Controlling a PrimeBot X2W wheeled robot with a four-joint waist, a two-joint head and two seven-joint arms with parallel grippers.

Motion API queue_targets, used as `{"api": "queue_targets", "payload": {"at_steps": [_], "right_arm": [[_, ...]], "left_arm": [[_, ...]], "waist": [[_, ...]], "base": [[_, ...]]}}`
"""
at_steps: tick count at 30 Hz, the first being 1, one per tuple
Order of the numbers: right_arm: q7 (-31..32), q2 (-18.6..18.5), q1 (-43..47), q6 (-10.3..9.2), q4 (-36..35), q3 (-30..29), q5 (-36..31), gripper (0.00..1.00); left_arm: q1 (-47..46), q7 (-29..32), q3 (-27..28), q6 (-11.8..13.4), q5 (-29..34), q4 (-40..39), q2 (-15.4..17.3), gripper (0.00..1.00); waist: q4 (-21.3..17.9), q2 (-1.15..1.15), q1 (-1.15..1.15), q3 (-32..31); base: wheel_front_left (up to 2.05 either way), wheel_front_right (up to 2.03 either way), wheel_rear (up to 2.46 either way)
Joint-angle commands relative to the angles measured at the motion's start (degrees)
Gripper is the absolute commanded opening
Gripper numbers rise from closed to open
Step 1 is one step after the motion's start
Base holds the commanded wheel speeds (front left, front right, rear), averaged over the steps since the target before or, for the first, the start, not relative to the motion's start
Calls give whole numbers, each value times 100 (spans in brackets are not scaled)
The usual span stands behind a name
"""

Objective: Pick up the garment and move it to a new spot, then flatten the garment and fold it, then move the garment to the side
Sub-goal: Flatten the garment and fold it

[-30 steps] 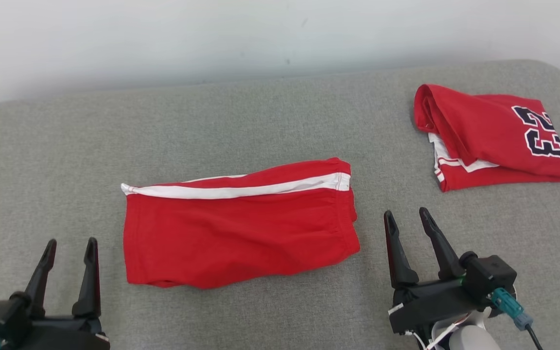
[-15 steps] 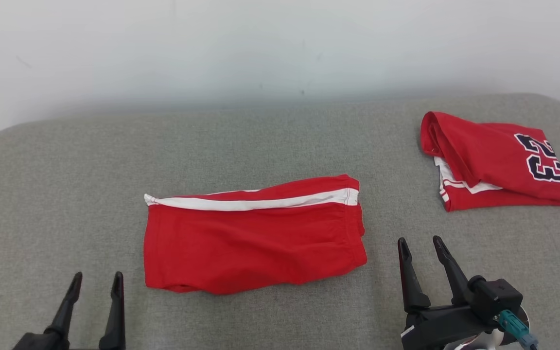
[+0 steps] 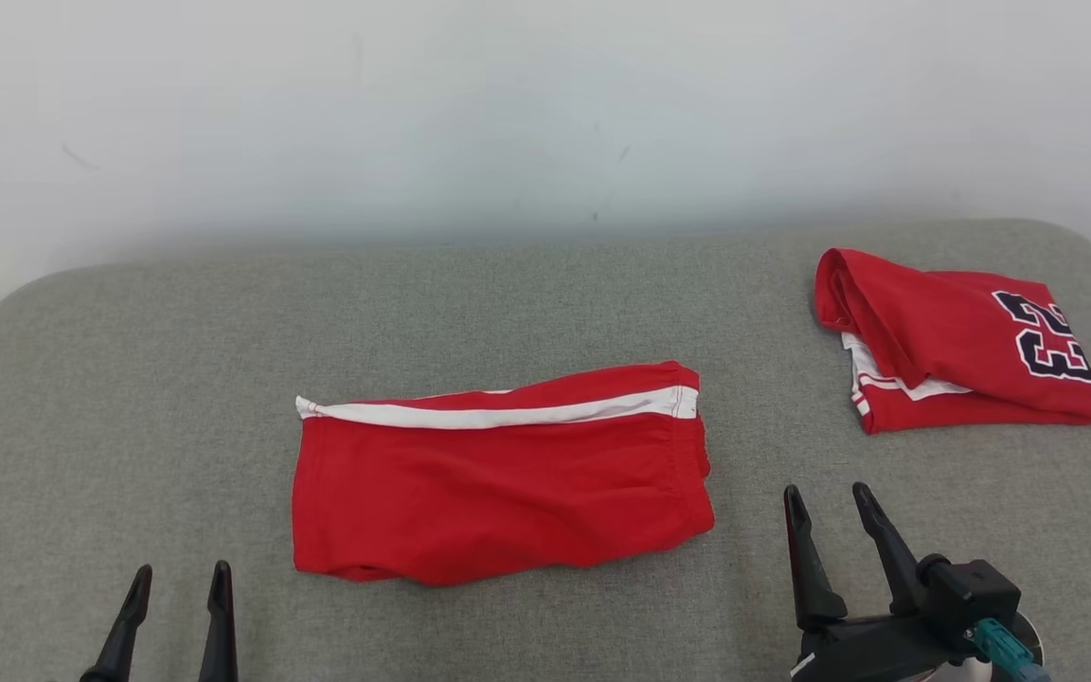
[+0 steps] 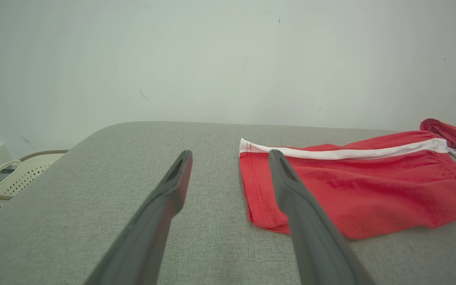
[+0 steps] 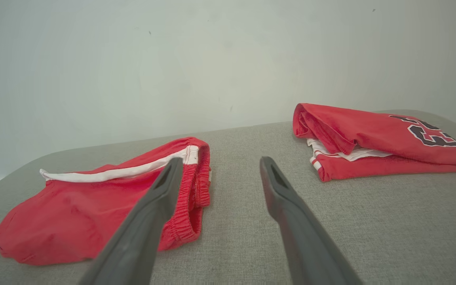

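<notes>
Red shorts with a white side stripe, the garment (image 3: 498, 483), lie folded flat in the middle of the grey padded surface (image 3: 508, 294). My left gripper (image 3: 182, 570) stands open near the front edge, to the left of the shorts and clear of them. My right gripper (image 3: 826, 491) is open too, just off the shorts' right waistband end, touching nothing. In the left wrist view the open left gripper (image 4: 230, 154) points past the leg hem of the shorts (image 4: 350, 190). The right wrist view has the open right gripper (image 5: 221, 160) beside the elastic waistband of the shorts (image 5: 93, 213).
A folded red jersey (image 3: 953, 332) with a dark number lies at the back right of the surface, also seen as the jersey (image 5: 370, 138) in the right wrist view. A cream perforated basket (image 4: 18, 174) stands beyond the left edge. A pale wall runs along the back.
The whole head view has shifted, so the camera has moved: garments and grippers sit lower in the picture. Both garments lie as before and both grippers have stayed open.
</notes>
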Motion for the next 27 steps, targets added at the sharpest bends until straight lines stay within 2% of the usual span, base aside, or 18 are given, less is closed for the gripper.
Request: {"api": "queue_targets", "payload": {"at_steps": [1, 27], "right_arm": [[26, 3, 39, -4, -25, -1, -52, 100], [64, 4, 119, -4, -84, 9, -21, 100]], "left_arm": [[113, -23, 36, -19, 81, 22, -14, 100], [190, -23, 441, -213, 387, -94, -255, 100]], "waist": [[-3, 0, 1, -8], [-9, 0, 1, -24]], "base": [[0, 0, 0], [0, 0, 0]]}}
